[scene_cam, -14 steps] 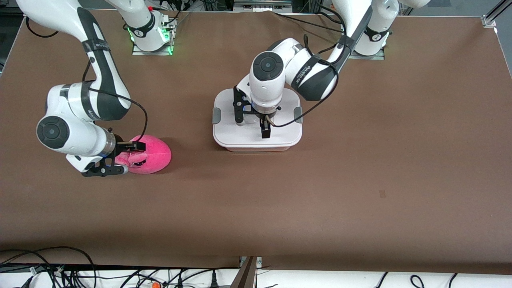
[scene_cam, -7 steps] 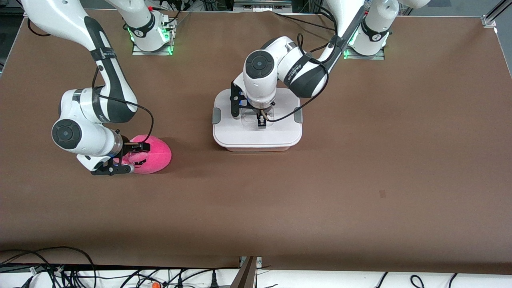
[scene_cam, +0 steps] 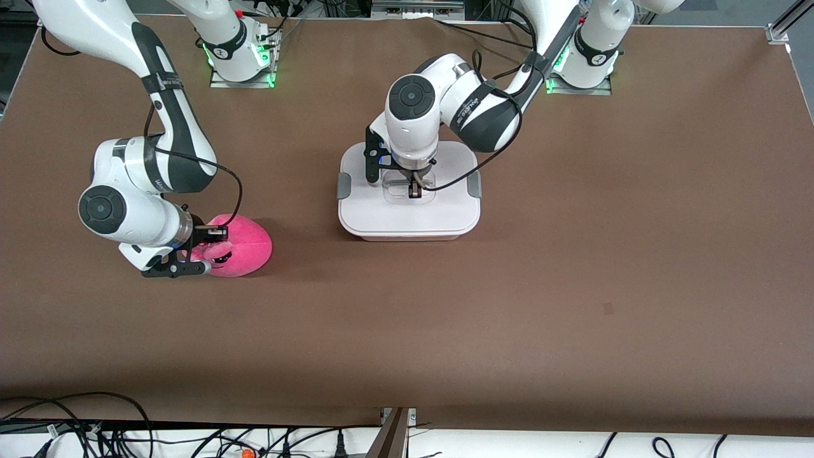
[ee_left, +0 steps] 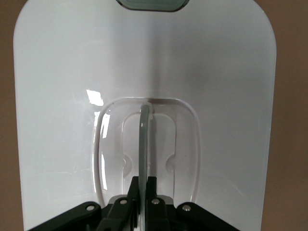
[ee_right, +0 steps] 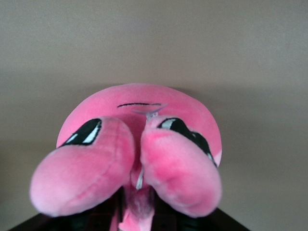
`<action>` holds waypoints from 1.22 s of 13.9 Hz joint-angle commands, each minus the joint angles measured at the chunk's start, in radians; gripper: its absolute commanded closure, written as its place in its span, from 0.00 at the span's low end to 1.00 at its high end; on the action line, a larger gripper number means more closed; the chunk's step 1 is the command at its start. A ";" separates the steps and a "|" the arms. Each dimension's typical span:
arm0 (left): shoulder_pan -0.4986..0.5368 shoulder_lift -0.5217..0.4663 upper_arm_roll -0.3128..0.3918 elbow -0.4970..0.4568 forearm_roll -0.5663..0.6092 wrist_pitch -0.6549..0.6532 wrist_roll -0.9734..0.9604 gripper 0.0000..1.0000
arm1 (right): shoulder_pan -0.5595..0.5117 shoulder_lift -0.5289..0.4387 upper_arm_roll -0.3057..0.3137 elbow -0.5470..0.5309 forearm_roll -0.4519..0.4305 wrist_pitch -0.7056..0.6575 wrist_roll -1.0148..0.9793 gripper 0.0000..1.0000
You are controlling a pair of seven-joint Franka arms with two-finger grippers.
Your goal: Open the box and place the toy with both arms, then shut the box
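- Left gripper (scene_cam: 414, 193) is down on the box (scene_cam: 409, 219) lid, jaws clenched on the clear handle (ee_left: 144, 139) fin, so I can lift the lid straight up.
- Box sits mid-tabletop (scene_cam: 572, 254), lid on, side clips (scene_cam: 343, 185) at both ends.
- Right gripper (scene_cam: 213, 242) is at the toy (scene_cam: 245, 245), jaws pinching the plush between its two lobes.
- Toy is on the tabletop toward the right arm's end, well apart from the box.
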 commanded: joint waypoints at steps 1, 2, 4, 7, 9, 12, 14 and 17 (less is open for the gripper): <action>-0.007 -0.035 0.002 -0.014 0.033 -0.002 -0.020 1.00 | -0.003 -0.029 0.000 -0.017 0.018 -0.022 -0.011 1.00; -0.007 -0.040 0.002 -0.014 0.033 -0.005 -0.020 1.00 | -0.003 -0.031 0.000 -0.011 0.018 -0.028 -0.012 1.00; -0.007 -0.061 -0.001 -0.016 0.032 -0.028 -0.023 1.00 | -0.003 -0.039 0.000 0.014 0.018 -0.065 -0.012 1.00; -0.006 -0.115 -0.001 -0.020 0.032 -0.141 -0.046 1.00 | 0.000 -0.043 0.003 0.084 0.015 -0.155 -0.014 1.00; 0.011 -0.143 0.001 -0.020 0.032 -0.200 -0.038 1.00 | 0.003 -0.049 0.021 0.112 0.015 -0.195 -0.018 1.00; 0.115 -0.190 0.002 -0.025 0.033 -0.357 -0.014 1.00 | 0.006 -0.049 0.101 0.178 0.015 -0.273 -0.023 1.00; 0.196 -0.227 0.007 -0.023 0.041 -0.472 0.012 1.00 | 0.029 -0.045 0.158 0.242 0.005 -0.324 -0.021 1.00; 0.356 -0.253 0.007 -0.011 0.090 -0.560 0.130 1.00 | 0.101 -0.017 0.161 0.365 0.003 -0.447 -0.050 1.00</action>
